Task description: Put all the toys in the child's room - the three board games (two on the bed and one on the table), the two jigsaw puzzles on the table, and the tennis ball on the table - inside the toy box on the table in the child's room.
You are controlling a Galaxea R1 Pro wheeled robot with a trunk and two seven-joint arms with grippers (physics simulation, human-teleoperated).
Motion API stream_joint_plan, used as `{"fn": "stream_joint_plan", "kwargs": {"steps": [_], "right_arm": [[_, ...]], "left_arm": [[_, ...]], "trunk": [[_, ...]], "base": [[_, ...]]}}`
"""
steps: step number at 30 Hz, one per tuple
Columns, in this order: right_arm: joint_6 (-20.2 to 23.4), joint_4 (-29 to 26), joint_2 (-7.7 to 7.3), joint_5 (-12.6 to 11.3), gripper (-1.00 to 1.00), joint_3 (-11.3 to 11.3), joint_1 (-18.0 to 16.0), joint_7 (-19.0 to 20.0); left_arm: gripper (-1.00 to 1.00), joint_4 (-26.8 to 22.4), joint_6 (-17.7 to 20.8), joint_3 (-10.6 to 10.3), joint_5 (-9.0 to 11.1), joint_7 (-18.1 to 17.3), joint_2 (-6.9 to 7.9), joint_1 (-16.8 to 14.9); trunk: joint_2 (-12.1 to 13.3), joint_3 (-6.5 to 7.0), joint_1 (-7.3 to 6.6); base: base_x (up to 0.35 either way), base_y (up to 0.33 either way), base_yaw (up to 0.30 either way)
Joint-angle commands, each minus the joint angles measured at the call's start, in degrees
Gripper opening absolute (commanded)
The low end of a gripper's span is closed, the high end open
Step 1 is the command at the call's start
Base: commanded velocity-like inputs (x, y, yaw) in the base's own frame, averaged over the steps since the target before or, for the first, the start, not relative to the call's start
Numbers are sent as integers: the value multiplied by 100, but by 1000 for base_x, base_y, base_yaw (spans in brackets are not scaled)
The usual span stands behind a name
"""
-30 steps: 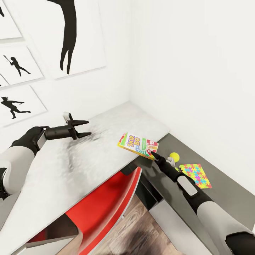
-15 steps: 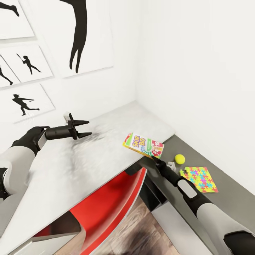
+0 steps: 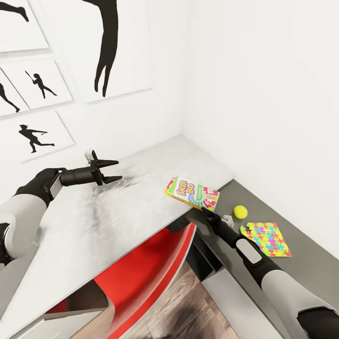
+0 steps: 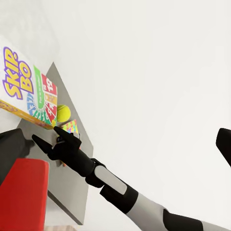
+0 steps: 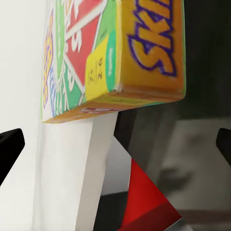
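Desk: game box overhangs the pale edge.
Right gripper: fingers apart, seemingly just short.
Left gripper: spread, empty.
Risk: a nudge tips it floorward.

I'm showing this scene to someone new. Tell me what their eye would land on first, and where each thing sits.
The bright SKIP BO box stands out first, lying at the pale table's edge with a corner overhanging. The right gripper is open just beside that corner. Next come the red chair under the table, and the ball and puzzle on the lower dark wing.
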Motion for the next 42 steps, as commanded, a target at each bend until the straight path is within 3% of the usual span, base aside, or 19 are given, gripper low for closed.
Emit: {"fn": "stream_joint_plan", "kwargs": {"steps": [1,42], "right_arm": [[21,1,-6,-59,100,27,-5,7],[-200,1,-65,-68,100,18,-1,11]], "left_arm": [[100,2,61,3,-8,-24,0,-4],[100,2,61,3,-7,-24,-9,-3]], "trunk": [[-10,-9,3],[-10,-9,3]], "base": [[0,0,1],[0,0,0]]}}
